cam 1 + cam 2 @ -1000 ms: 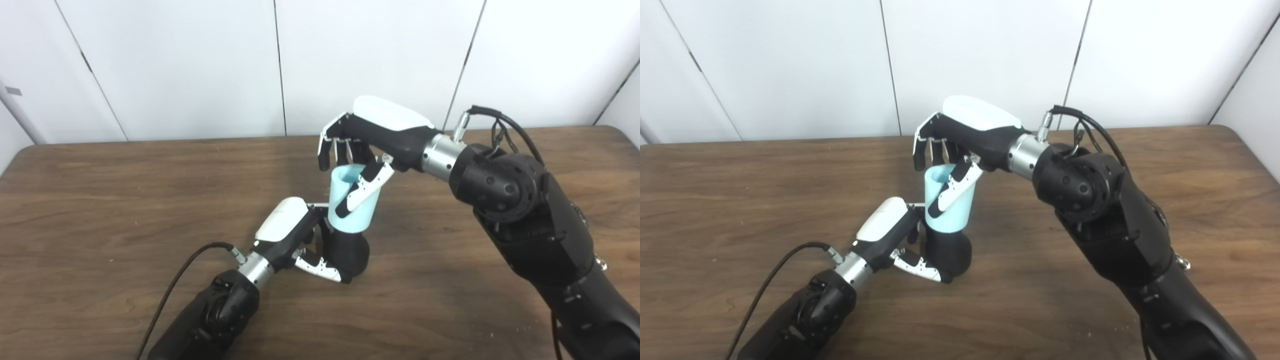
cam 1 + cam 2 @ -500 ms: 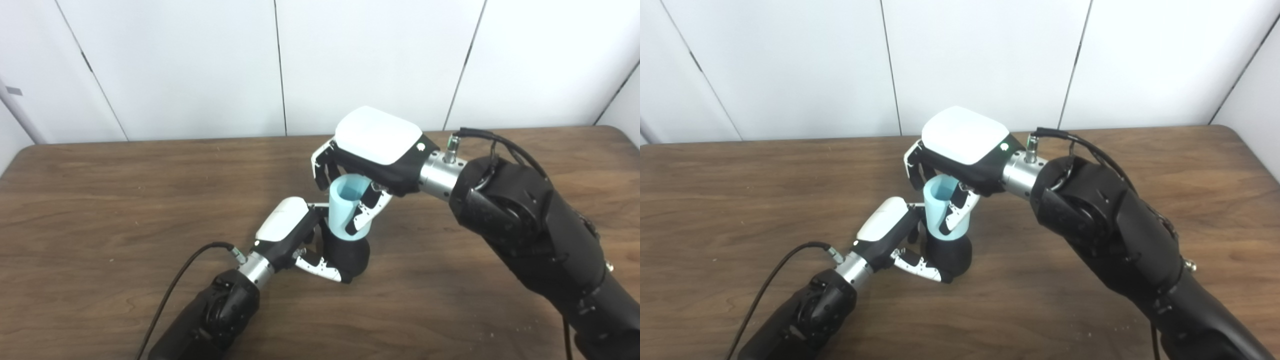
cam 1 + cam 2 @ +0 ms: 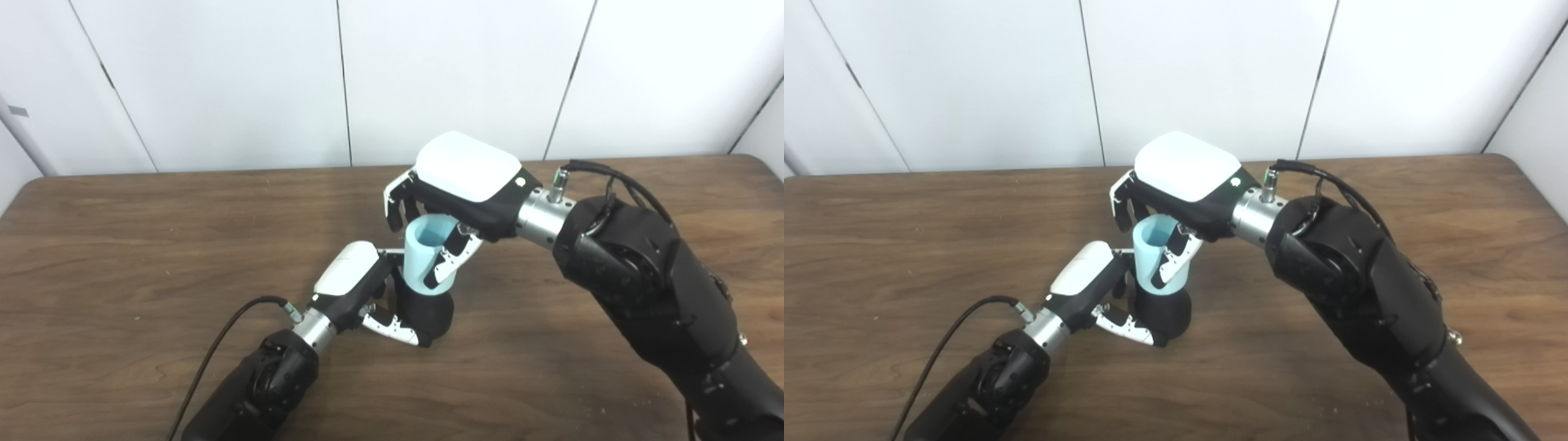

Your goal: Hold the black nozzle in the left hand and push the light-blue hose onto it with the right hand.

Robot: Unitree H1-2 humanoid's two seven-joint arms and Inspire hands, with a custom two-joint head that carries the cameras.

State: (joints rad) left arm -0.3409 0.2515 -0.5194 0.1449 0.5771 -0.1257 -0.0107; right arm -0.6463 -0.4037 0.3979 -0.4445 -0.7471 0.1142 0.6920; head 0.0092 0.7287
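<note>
Table (image 3: 122,245): dark wood grain, extending under and beyond the fingers on all sides. White wall panels (image 3: 233,79) stand behind it

A light-blue hose (image 3: 422,257) sits on a black nozzle (image 3: 429,312); each robot hand is black with a white back; the table (image 3: 122,245) is dark brown woodgrain.
</note>
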